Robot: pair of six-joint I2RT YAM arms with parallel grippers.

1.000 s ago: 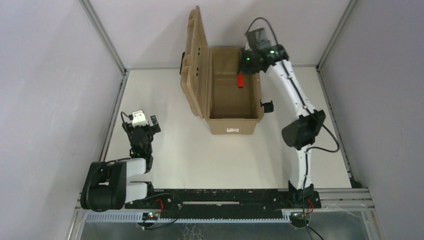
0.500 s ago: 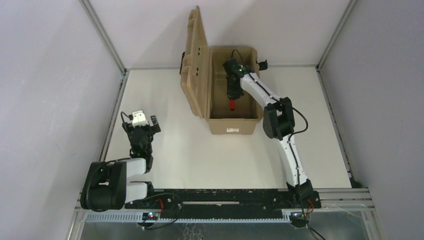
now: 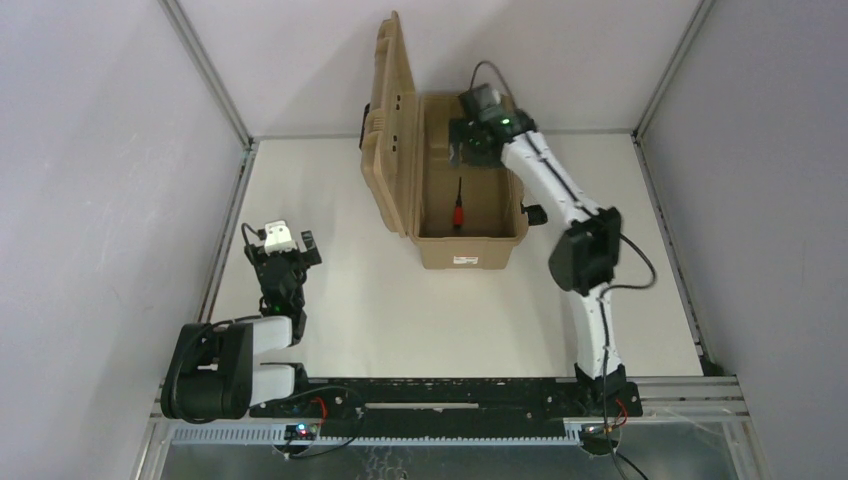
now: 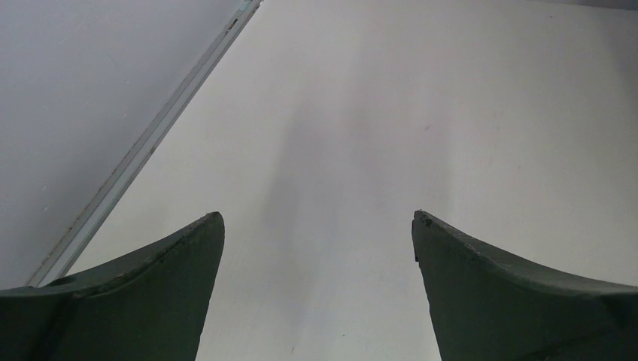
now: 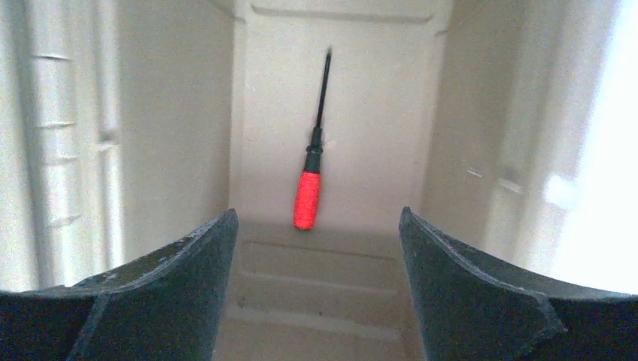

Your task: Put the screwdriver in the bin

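Note:
The screwdriver (image 3: pixel 459 207), red-handled with a thin dark shaft, lies loose on the floor of the bin (image 3: pixel 470 253), handle toward the near end. The tan bin stands open, its ribbed lid (image 3: pixel 390 130) raised on the left. My right gripper (image 3: pixel 468 152) hangs open over the bin's far end with nothing between its fingers. In the right wrist view the screwdriver (image 5: pixel 307 199) lies ahead of the right gripper (image 5: pixel 317 213), apart from both fingers, between the bin's walls (image 5: pixel 173 113). My left gripper (image 3: pixel 284 250) rests open at the table's left, with the left gripper (image 4: pixel 317 218) over bare tabletop.
Grey walls and metal rails (image 3: pixel 225 230) bound the white table (image 3: pixel 380 300) on the left, back and right. A black latch (image 3: pixel 535 212) sticks out from the bin's right side. The arms' base rail (image 3: pixel 440 395) runs along the near edge.
My right gripper carried the screwdriver down into the bin, opened and let it go, then drew back toward the bin's far end. The screwdriver now lies on the bin floor. The left arm stayed put.

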